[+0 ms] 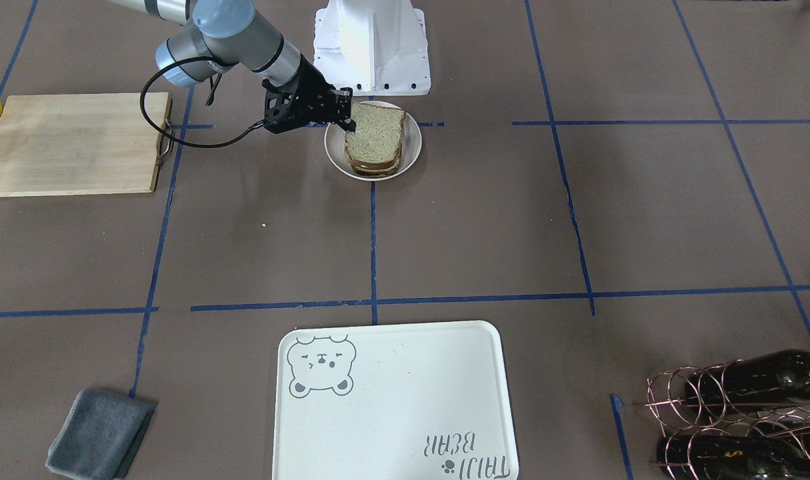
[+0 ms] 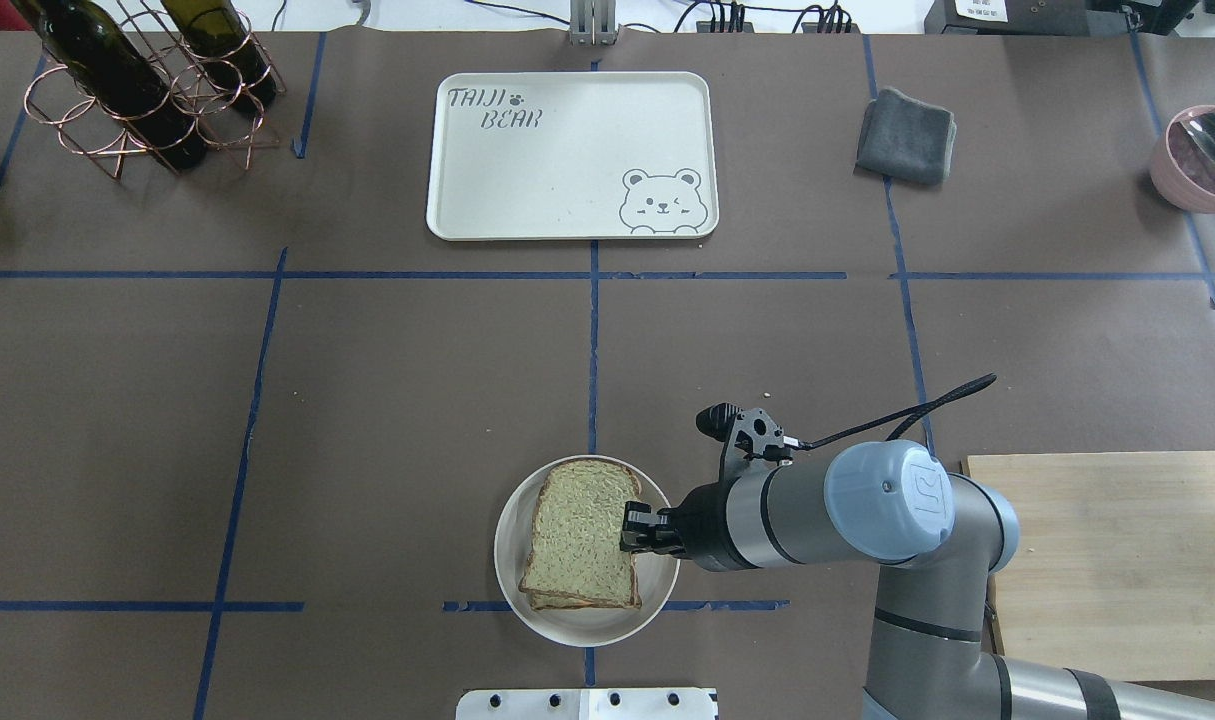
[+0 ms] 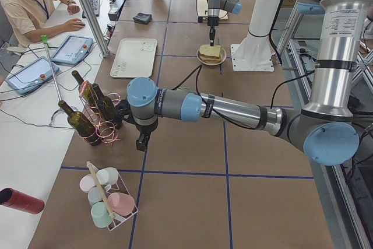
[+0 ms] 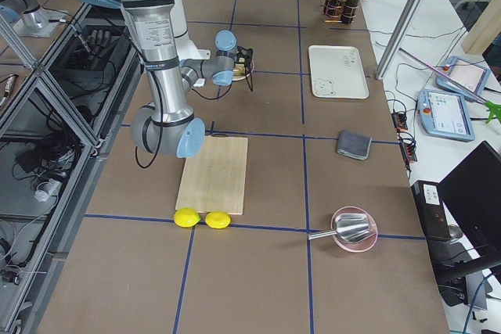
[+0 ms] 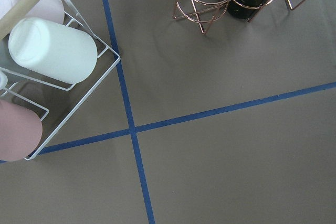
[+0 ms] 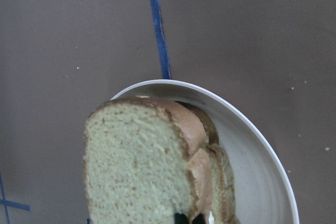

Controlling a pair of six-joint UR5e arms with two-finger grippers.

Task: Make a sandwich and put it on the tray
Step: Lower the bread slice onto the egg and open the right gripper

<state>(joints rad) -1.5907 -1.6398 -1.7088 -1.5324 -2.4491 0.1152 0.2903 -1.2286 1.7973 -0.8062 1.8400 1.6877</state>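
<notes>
The sandwich (image 1: pixel 375 143) is a stack of speckled bread slices on a small round pale plate (image 1: pixel 411 143) near the robot base. It also shows in the overhead view (image 2: pixel 579 535). No egg shows between the slices. My right gripper (image 1: pixel 349 121) is at the stack's edge, shut on the top slice (image 6: pixel 134 166), which sits tilted on the others. The cream bear tray (image 2: pixel 567 150) lies at the table's far side with nothing on it. My left gripper (image 3: pixel 141 142) hangs beside the wine rack, far from the plate; I cannot tell its state.
A wooden cutting board (image 2: pixel 1117 560) lies by the right arm, with two lemons (image 4: pixel 202 218) at its end. A grey cloth (image 2: pixel 905 135) and a pink bowl (image 2: pixel 1197 155) are at the far right. A copper bottle rack (image 2: pixel 137 90) and a cup rack (image 5: pixel 47 77) stand at the left.
</notes>
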